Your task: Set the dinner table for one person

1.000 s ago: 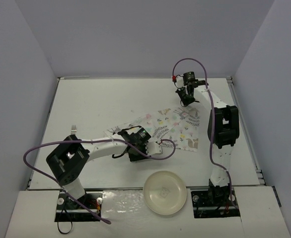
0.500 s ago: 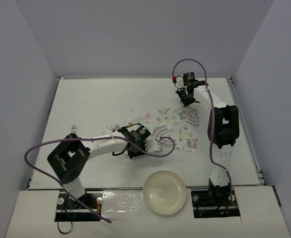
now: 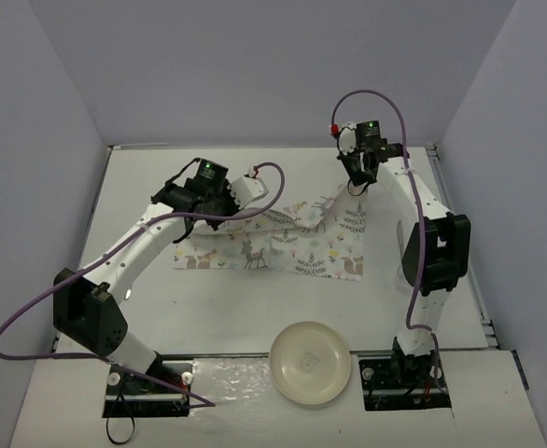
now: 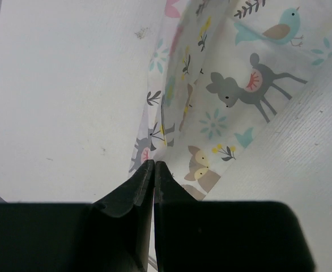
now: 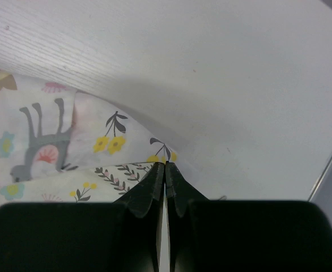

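Note:
The animal-and-leaf printed placemat (image 3: 283, 245) lies stretched across the middle of the white dinner table (image 3: 180, 308), its far edge lifted. My left gripper (image 3: 202, 207) is shut on the mat's far left corner and holds it off the table; in the left wrist view the cloth (image 4: 211, 102) hangs from the closed jaws (image 4: 154, 163). My right gripper (image 3: 356, 185) is shut on the far right corner; in the right wrist view the cloth (image 5: 86, 141) runs out from the closed jaws (image 5: 165, 164). A cream plate (image 3: 310, 362) sits at the near edge.
Pale grey-lilac walls (image 3: 40, 140) enclose the table on three sides. The left arm's purple cable (image 3: 31, 308) loops out over the table's left side. The right arm's link (image 3: 434, 250) stands near the right edge.
My left gripper has carried the mat's corner from the table's middle up to the far left, spreading the cloth out. The right gripper has risen slightly with its corner. A fork seen earlier at left is now mostly hidden by the left arm.

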Robot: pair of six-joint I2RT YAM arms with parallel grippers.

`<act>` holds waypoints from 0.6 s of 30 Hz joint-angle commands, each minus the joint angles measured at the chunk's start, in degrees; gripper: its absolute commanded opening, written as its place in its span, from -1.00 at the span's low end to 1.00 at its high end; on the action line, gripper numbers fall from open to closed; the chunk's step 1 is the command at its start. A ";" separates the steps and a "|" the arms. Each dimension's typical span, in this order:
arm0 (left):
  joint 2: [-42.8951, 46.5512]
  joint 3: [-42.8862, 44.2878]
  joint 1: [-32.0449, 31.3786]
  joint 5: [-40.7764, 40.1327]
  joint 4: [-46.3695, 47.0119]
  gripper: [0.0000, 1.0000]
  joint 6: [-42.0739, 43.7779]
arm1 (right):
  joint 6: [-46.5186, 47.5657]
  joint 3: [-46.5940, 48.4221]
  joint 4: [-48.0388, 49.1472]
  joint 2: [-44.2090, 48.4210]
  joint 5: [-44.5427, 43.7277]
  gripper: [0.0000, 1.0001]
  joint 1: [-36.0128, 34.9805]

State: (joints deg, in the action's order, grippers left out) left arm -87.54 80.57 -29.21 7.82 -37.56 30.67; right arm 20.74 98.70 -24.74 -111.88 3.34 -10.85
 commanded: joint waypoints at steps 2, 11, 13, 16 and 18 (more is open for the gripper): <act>0.33 3.99 1.87 -1.35 -2.16 -1.00 1.21 | 3.68 -2.57 0.16 8.42 -2.70 -1.00 0.68; 5.17 10.49 3.83 -2.39 -5.65 -1.00 0.24 | 6.41 -3.65 -2.04 17.43 -1.32 -1.00 0.66; 7.55 12.73 4.60 -1.28 -7.43 -1.00 -0.28 | 7.39 -3.63 -2.59 22.03 0.56 -1.00 0.66; 11.76 15.31 5.81 0.61 -10.15 -1.00 -1.21 | 8.61 -5.72 -2.77 29.37 4.47 -1.00 0.66; 14.20 16.56 5.99 0.62 -13.48 -1.00 -1.39 | 8.75 -8.96 -2.84 34.84 7.80 -1.00 0.59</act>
State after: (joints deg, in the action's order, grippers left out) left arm -82.12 91.15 -24.53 7.43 -45.78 30.61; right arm 27.35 91.88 -28.82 -91.04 4.80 -10.50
